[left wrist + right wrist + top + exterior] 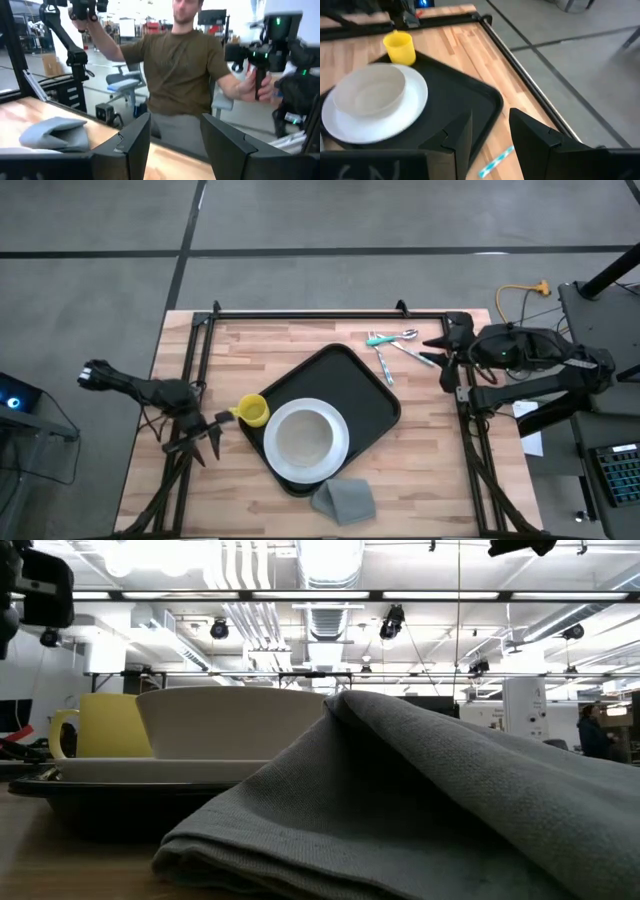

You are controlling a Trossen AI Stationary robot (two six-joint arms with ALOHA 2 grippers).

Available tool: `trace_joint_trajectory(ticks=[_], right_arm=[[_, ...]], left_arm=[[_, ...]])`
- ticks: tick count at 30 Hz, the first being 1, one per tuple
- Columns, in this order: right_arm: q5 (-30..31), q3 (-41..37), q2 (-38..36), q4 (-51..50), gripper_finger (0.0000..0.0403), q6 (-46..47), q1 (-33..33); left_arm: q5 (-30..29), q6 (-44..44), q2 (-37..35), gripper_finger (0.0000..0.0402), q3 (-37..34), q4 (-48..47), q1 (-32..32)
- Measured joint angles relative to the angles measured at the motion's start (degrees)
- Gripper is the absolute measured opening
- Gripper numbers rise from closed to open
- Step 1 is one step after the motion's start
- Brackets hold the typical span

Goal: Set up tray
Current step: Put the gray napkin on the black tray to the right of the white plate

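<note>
The black tray (345, 385) lies slantwise on the middle of the wooden table. A white plate (335, 455) lies on the tray and a white bowl (303, 435) stands on the plate. A yellow cup (251, 411) stands at the tray's left rim; I cannot tell whether it is on the tray or beside it. A folded grey napkin (344, 499) lies on the table at the tray's near corner. Cutlery with teal handles (392, 343) lies on the table right of the tray's far corner. My left gripper (205, 444) is open and empty left of the tray. My right gripper (438, 352) is open and empty beside the cutlery.
A black metal frame (300, 314) runs along the table's far edge and down both sides. A person (182, 65) stands beyond the table's near edge, holding hand-held controls. Bare wood shows near right of the tray (430, 460) and along the far left (230, 350).
</note>
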Motion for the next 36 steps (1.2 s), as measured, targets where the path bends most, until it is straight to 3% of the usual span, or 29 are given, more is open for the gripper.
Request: trace_joint_trajectory(ticks=[6, 10, 23, 29, 36], right_arm=[[3.0, 2.4, 2.5, -3.8, 0.0123, 0.7, -0.8], [2.8, 3.0, 3.7, -4.5, 0.0135, 0.0, -3.5], [1.0, 4.1, 8.4, -6.4, 0.0252, -4.5, -14.1], [-4.6, 4.2, 10.6, -6.4, 0.0275, -6.0, -17.4], [-5.0, 4.2, 12.9, -6.3, 0.0276, -7.0, -18.6]], left_arm=[[0.3, -4.4, -8.6, 0.0159, 0.1, -3.7, 0.0], [0.6, -4.5, -8.9, 0.0159, 0.1, -5.1, 0.0], [0.7, -4.5, -0.7, 0.0159, 0.2, -4.8, 0.0], [0.7, -4.5, 3.5, 0.0159, 0.2, -5.0, 0.0], [0.7, -4.2, 7.9, 0.0159, 0.2, -4.9, 0.0]])
